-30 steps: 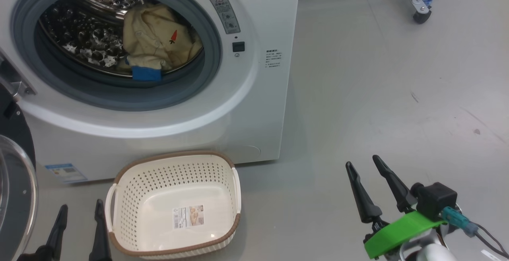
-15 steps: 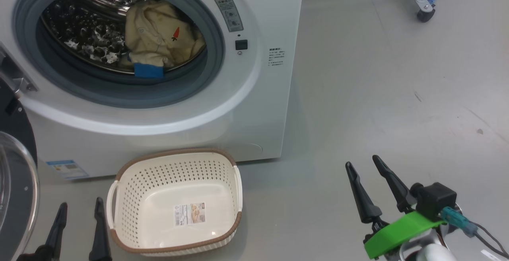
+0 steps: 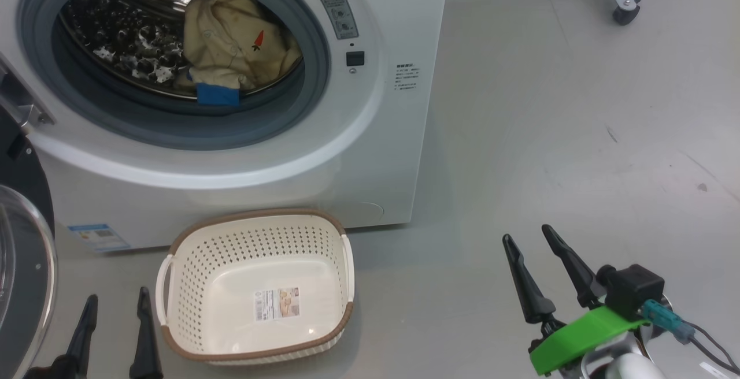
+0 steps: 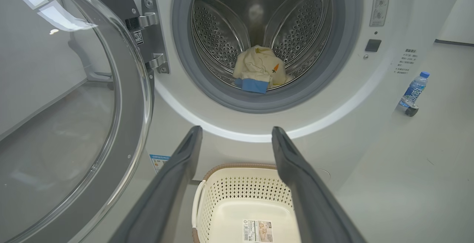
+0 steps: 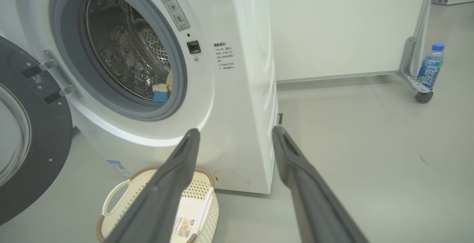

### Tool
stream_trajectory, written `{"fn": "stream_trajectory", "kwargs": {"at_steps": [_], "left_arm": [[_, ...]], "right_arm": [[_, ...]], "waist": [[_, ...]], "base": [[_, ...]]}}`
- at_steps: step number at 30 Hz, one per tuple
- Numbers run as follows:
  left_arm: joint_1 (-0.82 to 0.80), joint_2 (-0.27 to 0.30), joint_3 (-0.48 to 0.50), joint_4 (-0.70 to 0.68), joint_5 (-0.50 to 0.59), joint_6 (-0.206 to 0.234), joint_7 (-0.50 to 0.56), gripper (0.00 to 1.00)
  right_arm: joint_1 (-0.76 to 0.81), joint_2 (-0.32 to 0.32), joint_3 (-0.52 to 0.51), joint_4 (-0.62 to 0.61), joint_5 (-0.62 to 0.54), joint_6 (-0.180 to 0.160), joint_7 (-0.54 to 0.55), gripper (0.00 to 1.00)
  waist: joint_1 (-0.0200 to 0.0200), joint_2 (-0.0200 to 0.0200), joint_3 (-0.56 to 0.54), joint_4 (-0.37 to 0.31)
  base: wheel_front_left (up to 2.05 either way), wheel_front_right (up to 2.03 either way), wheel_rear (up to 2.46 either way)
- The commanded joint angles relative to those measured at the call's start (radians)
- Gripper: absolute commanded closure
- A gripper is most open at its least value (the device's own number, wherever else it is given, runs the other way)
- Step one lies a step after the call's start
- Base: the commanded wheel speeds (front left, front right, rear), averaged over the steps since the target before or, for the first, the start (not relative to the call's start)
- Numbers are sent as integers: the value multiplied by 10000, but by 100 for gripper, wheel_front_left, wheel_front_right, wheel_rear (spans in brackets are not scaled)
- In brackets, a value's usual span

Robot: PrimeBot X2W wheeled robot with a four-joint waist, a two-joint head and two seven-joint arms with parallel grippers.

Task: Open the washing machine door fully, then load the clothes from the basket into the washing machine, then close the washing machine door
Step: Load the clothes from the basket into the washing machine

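Grey floor (image 3: 549,107), empty basket (image 3: 191,286) — clothes (image 3: 231,49) in the drum (image 3: 115,44), loading looks done. Your left gripper (image 3: 118,295) and right gripper (image 3: 527,234) gape empty; next, swing the door (image 4: 59,124) shut.

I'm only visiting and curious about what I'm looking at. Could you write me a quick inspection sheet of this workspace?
Surface: grey floor, a few dark scuffs.
Job's things: washing machine with its door swung open; clothes in the drum; basket on the floor in front, holding no clothes.
Clutter: drink bottle beside a caster wheel.
Grippers: left gripper open, holding nothing; right gripper open, holding nothing.
Cables: teal-plugged cable at the right wrist.
Surroundings: white wall panel.
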Motion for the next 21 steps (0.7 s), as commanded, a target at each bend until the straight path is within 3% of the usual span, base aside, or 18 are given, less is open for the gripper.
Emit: {"fn": "stream_trajectory", "kwargs": {"at_steps": [1, 21], "left_arm": [[-531, 129, 390, -206, -54, 899, -100, 0], [-697, 54, 429, -52, -143, 769, -176, 0]], "right_arm": [[-237, -140, 149, -330, -89, -27, -67, 0], [-378, -104, 152, -299, -78, -27, -67, 0]], "waist": [[0, 0, 6, 19], [0, 0, 182, 58]], "base": [[0, 0, 0], [0, 0, 0]]}}
